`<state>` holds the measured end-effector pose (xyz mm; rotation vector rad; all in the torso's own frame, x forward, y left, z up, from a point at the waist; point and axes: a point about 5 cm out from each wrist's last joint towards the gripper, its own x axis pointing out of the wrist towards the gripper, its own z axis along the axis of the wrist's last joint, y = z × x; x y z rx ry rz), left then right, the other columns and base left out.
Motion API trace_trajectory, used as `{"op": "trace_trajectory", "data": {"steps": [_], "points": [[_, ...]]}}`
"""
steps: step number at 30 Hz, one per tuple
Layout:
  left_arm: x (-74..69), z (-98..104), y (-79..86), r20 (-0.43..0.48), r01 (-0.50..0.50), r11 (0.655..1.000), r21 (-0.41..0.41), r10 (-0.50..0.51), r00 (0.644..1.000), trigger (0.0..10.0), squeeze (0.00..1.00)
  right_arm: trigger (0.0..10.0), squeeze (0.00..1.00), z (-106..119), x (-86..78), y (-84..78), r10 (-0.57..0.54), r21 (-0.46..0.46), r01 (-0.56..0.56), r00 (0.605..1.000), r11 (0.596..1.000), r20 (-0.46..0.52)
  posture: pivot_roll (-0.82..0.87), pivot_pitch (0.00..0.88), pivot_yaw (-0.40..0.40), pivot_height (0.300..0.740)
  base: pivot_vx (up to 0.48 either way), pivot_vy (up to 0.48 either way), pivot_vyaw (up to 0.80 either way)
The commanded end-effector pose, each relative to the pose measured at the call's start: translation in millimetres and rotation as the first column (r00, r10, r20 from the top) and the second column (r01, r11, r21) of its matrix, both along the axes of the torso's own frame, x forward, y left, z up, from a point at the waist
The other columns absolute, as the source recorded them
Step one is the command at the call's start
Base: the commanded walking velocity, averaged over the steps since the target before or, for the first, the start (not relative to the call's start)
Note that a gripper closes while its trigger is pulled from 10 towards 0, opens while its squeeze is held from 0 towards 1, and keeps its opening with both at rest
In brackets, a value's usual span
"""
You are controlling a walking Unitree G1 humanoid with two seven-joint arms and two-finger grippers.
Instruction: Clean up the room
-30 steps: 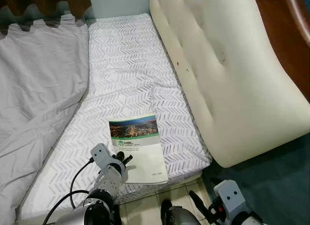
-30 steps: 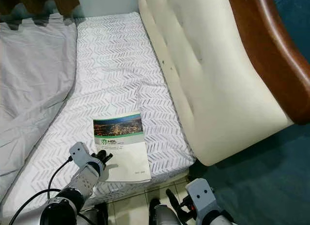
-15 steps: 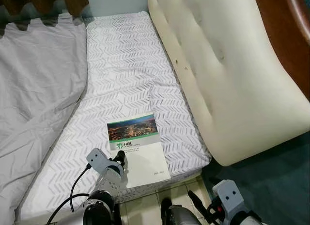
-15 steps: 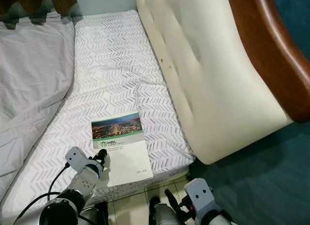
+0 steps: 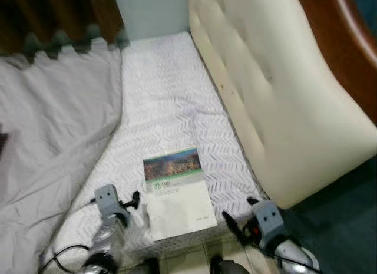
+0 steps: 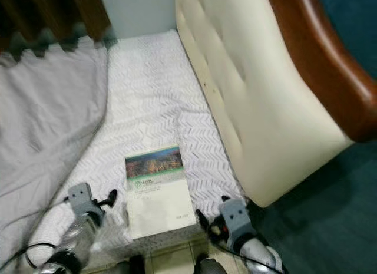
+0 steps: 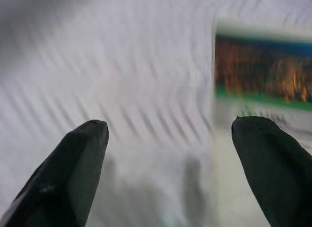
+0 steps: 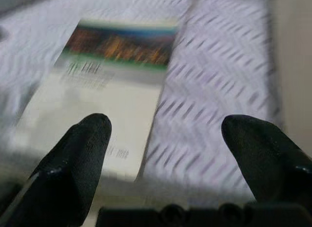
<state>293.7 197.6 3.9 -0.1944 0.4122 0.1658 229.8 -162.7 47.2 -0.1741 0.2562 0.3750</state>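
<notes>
1 booklet on mattress, 2 spread grippers: left gripper, right gripper

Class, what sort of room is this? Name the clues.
Probably a bedroom: a white chevron-patterned mattress, a crumpled grey bedsheet and a cream padded headboard with brown wooden frame leaning beside it.

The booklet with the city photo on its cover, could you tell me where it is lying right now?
The booklet lies flat on the patterned mattress near its front edge, between the left pincer and right pincer, with the cream headboard to its right.
</notes>
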Motion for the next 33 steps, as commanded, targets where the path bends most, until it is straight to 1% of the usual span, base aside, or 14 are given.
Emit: {"op": "trace_trajectory", "data": {"steps": [1, 2, 3, 6, 8, 11, 13, 14, 15, 16, 19, 22, 27, 33], "points": [[-1.3, 9, -3.5, 0.076, 0.115, 0.982, 0.151, -0.127, 0.989, 10.0, 1.00, 10.0, 0.00, 0, 2.8, -6.4, -0.068, 0.042, 0.067, 0.998, 0.997, 0.010, -0.08, 0.044, 0.038, 0.740, 0.000, 0.000, 0.00], [-2.8, 20, -4.2, 0.142, 0.159, 0.956, 0.246, -0.197, 0.970, 10.0, 1.00, 10.0, 0.00, 3, 8.8, -9.5, -0.120, 0.072, 0.117, 0.992, 0.990, 0.034, -0.05, 0.015, 0.045, 0.740, 0.000, 0.000, 0.00], [-2.8, 20, -4.2, 0.142, 0.159, 0.956, 0.246, -0.197, 0.970, 10.0, 1.00, 10.0, 0.00, 3, 8.8, -9.5, -0.120, 0.072, 0.117, 0.992, 0.990, 0.034, -0.05, 0.015, 0.045, 0.740, 0.000, 0.000, 0.00], [-7.1, 49, -6.8, 0.268, 0.183, 0.916, 0.357, -0.288, 0.919, 10.0, 1.00, 10.0, 0.00, 13, 26.6, -16.8, -0.250, 0.151, 0.233, 0.963, 0.961, 0.101, 0.01, 0.000, 0.060, 0.740, 0.000, 0.000, 0.00], [-8.3, 64, -7.4, 0.335, 0.156, 0.919, 0.361, -0.284, 0.898, 10.0, 1.00, 10.0, 0.00, 22, 35.1, -23.9, -0.332, 0.197, 0.300, 0.931, 0.933, 0.154, 0.02, 0.000, 0.059, 0.740, 0.000, 0.000, 0.00], [-11.5, 71, -9.3, 0.368, 0.146, 0.920, 0.365, -0.287, 0.884, 10.0, 1.00, 10.0, 0.00, 28, 35.3, -29.1, -0.373, 0.222, 0.332, 0.910, 0.917, 0.178, 0.02, 0.000, 0.054, 0.740, 0.000, 0.000, 0.00], [-17.4, 76, -13.8, 0.392, 0.148, 0.918, 0.367, -0.297, 0.871, 10.0, 1.00, 10.0, 0.00, 34, 33.6, -34.9, -0.406, 0.231, 0.358, 0.890, 0.905, 0.208, 0.03, 0.000, 0.043, 0.740, 0.000, 0.000, 0.00], [-26.8, 80, -20.9, 0.418, 0.161, 0.918, 0.362, -0.314, 0.852, 10.0, 1.00, 10.0, 0.00, 38, 28.5, -41.2, -0.430, 0.231, 0.380, 0.872, 0.896, 0.232, 0.03, 0.000, 0.028, 0.740, 0.000, 0.000, 0.00], [-32.5, 81, -27.9, 0.428, 0.172, 0.924, 0.341, -0.315, 0.847, 10.0, 0.00, 10.0, 0.00, 39, 23.8, -43.3, -0.425, 0.221, 0.377, 0.874, 0.899, 0.234, 0.04, 0.000, 0.017, 0.740, 0.000, 0.000, 0.00], [-35.9, 81, -32.4, 0.427, 0.178, 0.929, 0.325, -0.313, 0.848, 10.0, 0.00, 10.0, 0.00, 38, 21.6, -43.9, -0.416, 0.213, 0.372, 0.879, 0.904, 0.232, 0.04, 0.000, 0.012, 0.740, 0.000, 0.000, 0.00], [-29.4, 78, -31.5, 0.404, 0.136, 0.944, 0.301, -0.255, 0.878, 10.0, 0.00, 10.0, 0.00, 34, 24.1, -42.1, -0.390, 0.193, 0.352, 0.894, 0.916, 0.221, 0.03, 0.000, 0.004, 0.740, 0.000, 0.000, 0.00], [-15.8, 72, -33.0, 0.352, 0.127, 0.961, 0.245, -0.211, 0.912, 10.0, 0.00, 10.0, 0.00, 29, 45.3, -39.8, -0.353, 0.138, 0.330, 0.913, 0.934, 0.204, 0.02, 0.000, 0.003, 0.740, 0.000, 0.150, 0.00], [-19.6, 68, -37.3, 0.313, 0.149, 0.960, 0.238, -0.221, 0.924, 10.0, 0.00, 10.0, 0.00, 28, 52.8, -42.2, -0.361, 0.139, 0.339, 0.913, 0.930, 0.189, 0.02, 0.000, 0.004, 0.740, 0.000, 0.453, 0.00], [-24.2, 67, -40.1, 0.291, 0.129, 0.963, 0.236, -0.197, 0.936, 10.0, 0.00, 10.0, 0.00, 22, 49.3, -36.2, -0.328, 0.152, 0.306, 0.932, 0.940, 0.156, 0.03, 0.000, 0.001, 0.740, 0.000, 0.455, 0.00]]}}
